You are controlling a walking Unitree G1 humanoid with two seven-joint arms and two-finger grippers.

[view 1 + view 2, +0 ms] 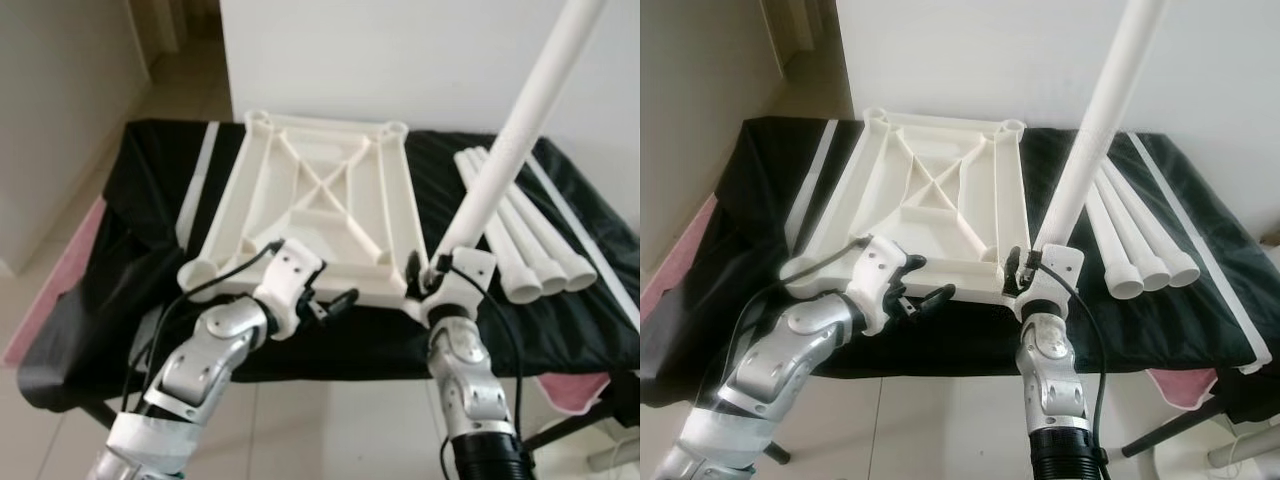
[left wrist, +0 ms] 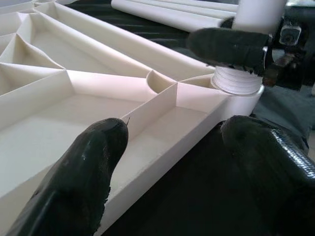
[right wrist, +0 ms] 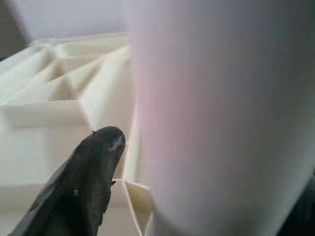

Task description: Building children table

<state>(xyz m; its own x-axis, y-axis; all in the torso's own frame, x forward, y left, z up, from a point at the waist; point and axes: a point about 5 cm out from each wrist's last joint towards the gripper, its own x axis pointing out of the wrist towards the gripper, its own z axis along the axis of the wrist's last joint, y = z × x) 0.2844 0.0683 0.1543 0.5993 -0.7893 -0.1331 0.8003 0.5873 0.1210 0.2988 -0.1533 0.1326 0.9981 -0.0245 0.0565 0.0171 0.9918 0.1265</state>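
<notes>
At the upturned tabletop's near right corner, right claw is open around the leg; twist it upright while open left claw hovers by the edge.

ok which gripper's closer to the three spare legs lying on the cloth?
Right. The right gripper, open around the upright leg at the tabletop's near right corner, sits just beside the spare legs. The left gripper is farther, along the near edge.
</notes>
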